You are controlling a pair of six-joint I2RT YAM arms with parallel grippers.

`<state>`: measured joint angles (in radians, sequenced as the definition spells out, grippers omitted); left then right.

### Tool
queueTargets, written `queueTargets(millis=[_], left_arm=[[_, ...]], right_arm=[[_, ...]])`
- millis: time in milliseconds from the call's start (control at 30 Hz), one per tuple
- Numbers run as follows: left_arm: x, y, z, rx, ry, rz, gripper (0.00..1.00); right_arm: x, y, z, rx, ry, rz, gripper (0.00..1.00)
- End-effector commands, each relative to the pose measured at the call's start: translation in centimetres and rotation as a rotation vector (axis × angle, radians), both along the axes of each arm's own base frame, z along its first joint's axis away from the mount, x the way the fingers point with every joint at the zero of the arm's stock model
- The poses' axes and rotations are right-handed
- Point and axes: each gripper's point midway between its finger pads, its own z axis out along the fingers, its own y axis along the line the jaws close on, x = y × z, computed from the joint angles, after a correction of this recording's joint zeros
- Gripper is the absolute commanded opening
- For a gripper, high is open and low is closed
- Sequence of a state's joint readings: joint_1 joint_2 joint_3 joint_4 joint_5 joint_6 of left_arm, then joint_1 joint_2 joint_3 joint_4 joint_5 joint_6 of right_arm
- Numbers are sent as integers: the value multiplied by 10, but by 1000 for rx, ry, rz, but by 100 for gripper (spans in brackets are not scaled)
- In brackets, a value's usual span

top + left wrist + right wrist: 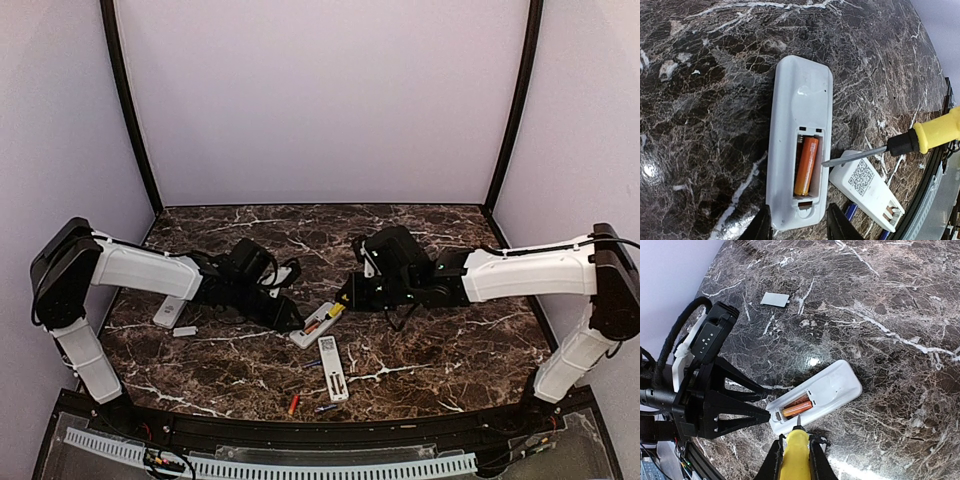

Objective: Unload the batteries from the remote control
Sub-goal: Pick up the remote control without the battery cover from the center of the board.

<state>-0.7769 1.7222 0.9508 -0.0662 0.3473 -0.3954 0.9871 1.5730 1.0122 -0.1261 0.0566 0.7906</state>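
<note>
Your right gripper (795, 459) was clenched on the screwdriver (935, 134), its tip at the edge of the remote (801, 100) just beside the orange battery (806, 166), which lay lengthwise in it, while your left gripper (801, 227) was part open at the remote's end, so a pry would likely go crosswise.

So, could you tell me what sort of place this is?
Probably a robot test cell rather than a home: plain pale walls and black frame posts enclose a marble-patterned tabletop, with the left arm and right arm mounted at its near edge.
</note>
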Motion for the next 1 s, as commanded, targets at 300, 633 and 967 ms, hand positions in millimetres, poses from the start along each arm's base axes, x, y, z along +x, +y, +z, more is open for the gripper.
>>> queueTargets(millis=[300, 633, 967], left_arm=[[10, -7, -9, 23, -27, -28, 36], [13, -13, -13, 6, -14, -22, 36], [-4, -16, -17, -31, -10, -72, 62]], right_arm=[[6, 6, -11, -130, 7, -37, 0], [10, 0, -28, -217, -5, -114, 0], [8, -2, -39, -116, 19, -230, 0]])
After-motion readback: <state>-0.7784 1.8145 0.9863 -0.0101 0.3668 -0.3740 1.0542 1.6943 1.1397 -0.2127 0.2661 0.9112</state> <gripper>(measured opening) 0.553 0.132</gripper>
